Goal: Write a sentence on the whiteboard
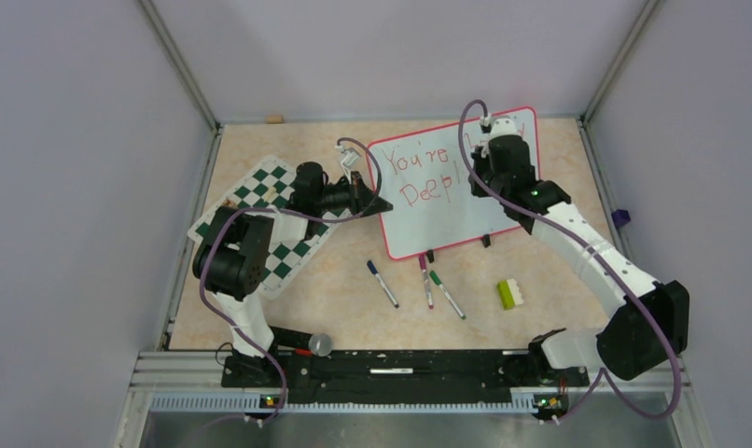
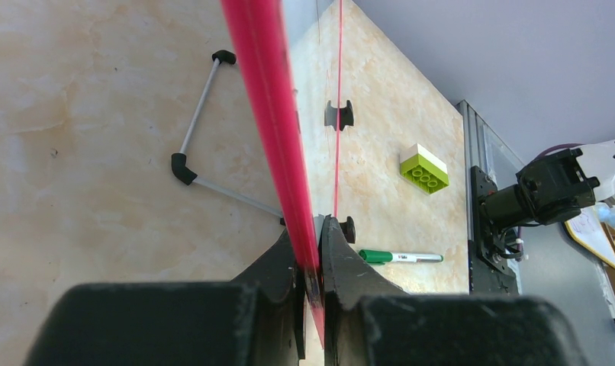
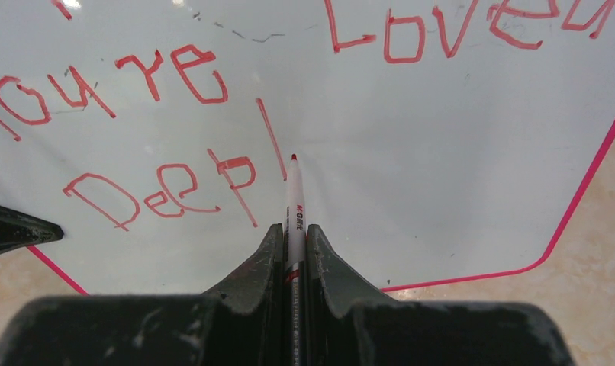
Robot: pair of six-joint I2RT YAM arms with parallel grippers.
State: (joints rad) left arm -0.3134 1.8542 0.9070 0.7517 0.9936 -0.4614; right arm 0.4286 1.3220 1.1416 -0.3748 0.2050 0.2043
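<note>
Both pincers stood clamped. The left gripper [image 2: 312, 232] pinched the edge of the red-framed glossy white whiteboard [image 1: 447, 210]; the right gripper [image 3: 293, 232] held a red-tipped white marker [image 3: 294, 191].

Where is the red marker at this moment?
In the right wrist view, the red marker is clamped in the right gripper, its tip beside the slanted red stroke on the whiteboard.
</note>
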